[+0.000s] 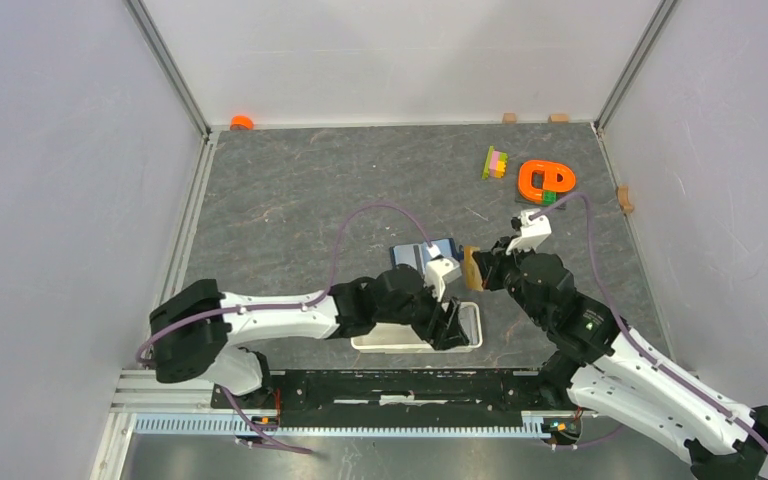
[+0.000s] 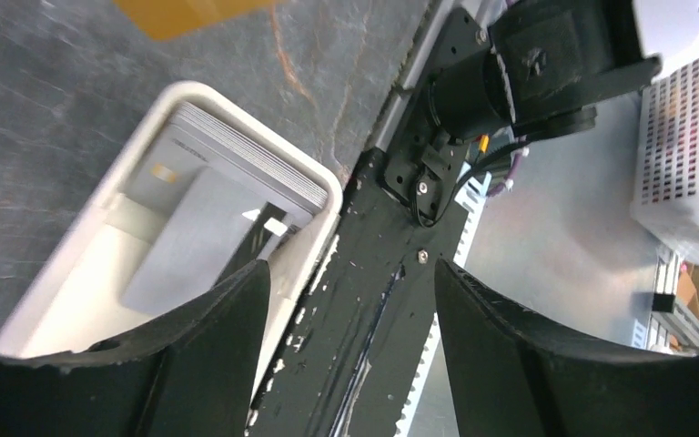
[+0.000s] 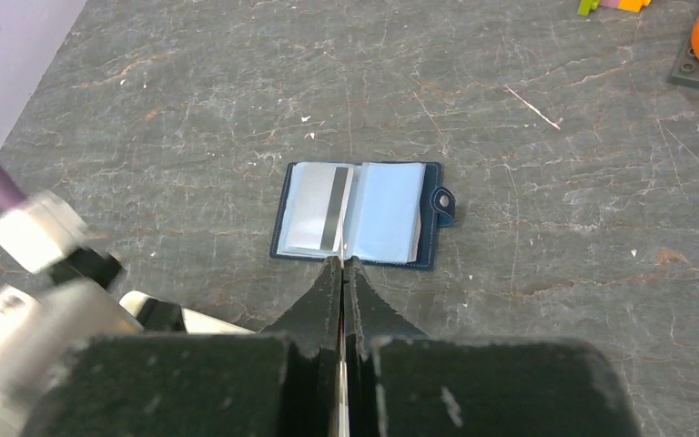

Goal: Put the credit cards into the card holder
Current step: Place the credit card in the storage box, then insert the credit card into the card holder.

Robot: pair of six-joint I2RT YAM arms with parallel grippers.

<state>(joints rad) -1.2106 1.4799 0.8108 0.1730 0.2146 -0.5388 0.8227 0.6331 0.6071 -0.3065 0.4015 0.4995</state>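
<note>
The card holder (image 1: pixel 422 252) lies open on the dark table, its light blue inside up (image 3: pixel 355 214). One grey card with a dark stripe (image 3: pixel 314 209) sits in its left pocket. My right gripper (image 3: pixel 342 266) is shut on a thin credit card held edge-on, high above the table by the holder's right edge. From above that card looks tan (image 1: pixel 471 268). My left gripper (image 2: pixel 350 300) hangs open and empty over the right end of the white tray (image 2: pixel 328 187). In the tray a stack of credit cards (image 2: pixel 237 155) stands on edge, with one loose card (image 2: pixel 187 241) leaning against it.
The tray (image 1: pixel 390 346) lies along the near table edge, beside the black base rail (image 2: pixel 373 300). An orange ring toy (image 1: pixel 545 180) and coloured bricks (image 1: pixel 496 162) sit at the back right. Small wooden blocks (image 1: pixel 625 198) line the walls.
</note>
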